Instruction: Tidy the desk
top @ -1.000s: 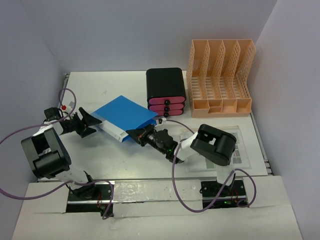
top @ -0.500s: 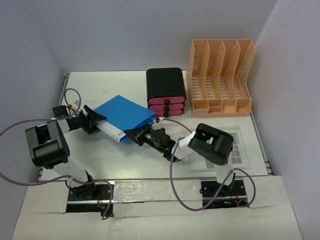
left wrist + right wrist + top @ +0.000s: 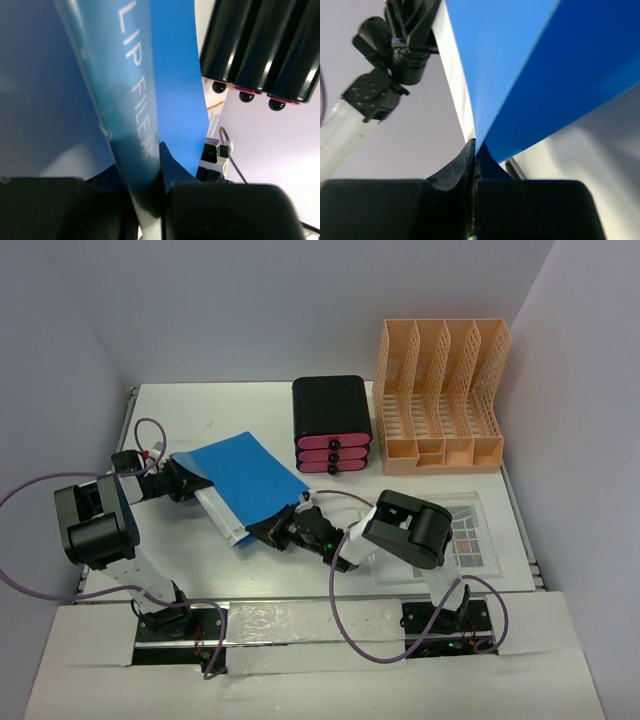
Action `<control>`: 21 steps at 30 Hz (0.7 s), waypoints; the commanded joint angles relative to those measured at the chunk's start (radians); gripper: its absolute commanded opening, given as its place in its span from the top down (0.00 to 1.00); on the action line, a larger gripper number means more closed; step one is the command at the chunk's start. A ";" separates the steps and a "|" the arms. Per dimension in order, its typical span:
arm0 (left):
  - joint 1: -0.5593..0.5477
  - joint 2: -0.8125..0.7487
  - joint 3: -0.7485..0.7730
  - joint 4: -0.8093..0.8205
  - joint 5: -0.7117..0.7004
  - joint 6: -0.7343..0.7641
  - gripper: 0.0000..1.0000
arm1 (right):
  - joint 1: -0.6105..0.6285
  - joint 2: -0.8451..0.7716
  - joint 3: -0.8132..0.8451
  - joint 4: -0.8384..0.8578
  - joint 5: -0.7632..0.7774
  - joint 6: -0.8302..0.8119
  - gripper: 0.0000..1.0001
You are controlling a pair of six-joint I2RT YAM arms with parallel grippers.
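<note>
The worktop (image 3: 250, 575) is a white rectangular surface that fills the middle of the top view. It has a metal rail along its left edge, and both arm bases sit at its near edge.

A blue clip file (image 3: 245, 472) lies tilted over the left-centre of the worktop, with its white edge facing near-left. It cannot be told whether the file touches the surface.

The left pincer (image 3: 183, 480) is partway along the file's near-left edge. In the left wrist view, its fingers (image 3: 187, 200) are pressed onto the spine lettered "LIP FILE", so the pincer is pinching the file.

The right pincer (image 3: 268, 533) is at the file's near corner. In the right wrist view, its jaws are pressed together on the edge of the blue cover, so this pincer is also pinching the file.

A black drawer box (image 3: 331, 405) with three pink drawer fronts stands just beyond the file's right corner, at the far centre. An orange slotted file rack (image 3: 440, 390) stands just beside the drawer box, on its right.

A flat item with coloured squares (image 3: 472, 538) lies near-right and is partly covered by the right arm.
</note>
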 commanded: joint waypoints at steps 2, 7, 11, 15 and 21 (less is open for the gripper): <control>0.001 -0.130 0.013 -0.013 -0.066 0.209 1.00 | 0.013 -0.081 0.007 -0.054 -0.131 -0.156 0.86; 0.012 -0.392 -0.058 0.011 -0.216 0.245 1.00 | 0.134 -0.294 0.190 -0.774 0.205 -0.562 0.59; 0.010 -0.562 -0.095 0.028 -0.288 0.228 1.00 | 0.271 -0.329 0.363 -1.253 0.612 -0.719 0.46; 0.010 -0.631 -0.080 -0.006 -0.299 0.223 1.00 | 0.327 -0.265 0.518 -1.342 0.770 -0.872 0.45; 0.009 -0.646 -0.008 -0.180 -0.197 0.229 1.00 | 0.354 -0.185 0.635 -1.053 0.926 -1.239 0.42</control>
